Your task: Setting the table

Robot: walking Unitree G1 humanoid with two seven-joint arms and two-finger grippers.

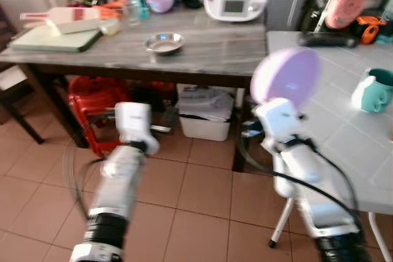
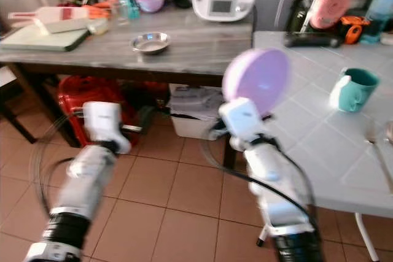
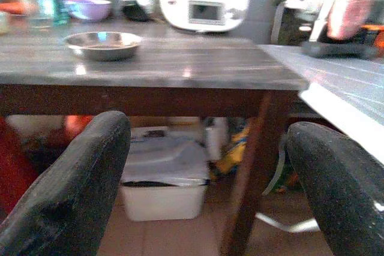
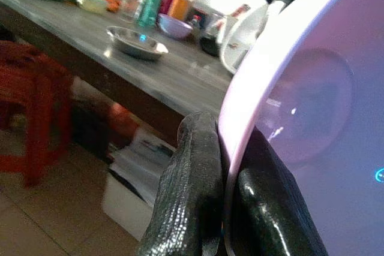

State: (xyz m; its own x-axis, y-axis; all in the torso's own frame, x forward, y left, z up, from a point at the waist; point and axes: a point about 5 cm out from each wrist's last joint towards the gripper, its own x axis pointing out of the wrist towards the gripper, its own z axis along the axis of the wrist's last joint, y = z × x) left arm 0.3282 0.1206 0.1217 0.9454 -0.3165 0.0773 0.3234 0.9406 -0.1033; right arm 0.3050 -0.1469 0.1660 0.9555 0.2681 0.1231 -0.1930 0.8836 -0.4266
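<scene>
A grey wooden table (image 1: 209, 50) stands far left, a white tiled table (image 1: 344, 127) right. The right gripper (image 4: 225, 190) clenches a lilac bowl (image 1: 285, 81) upright by the white table's near-left edge. Farther right sits a teal mug (image 1: 374, 90), its contents hidden. The steel bowl (image 1: 164, 43) looks empty. The left gripper (image 3: 204, 184), jaws released, hangs low.
</scene>
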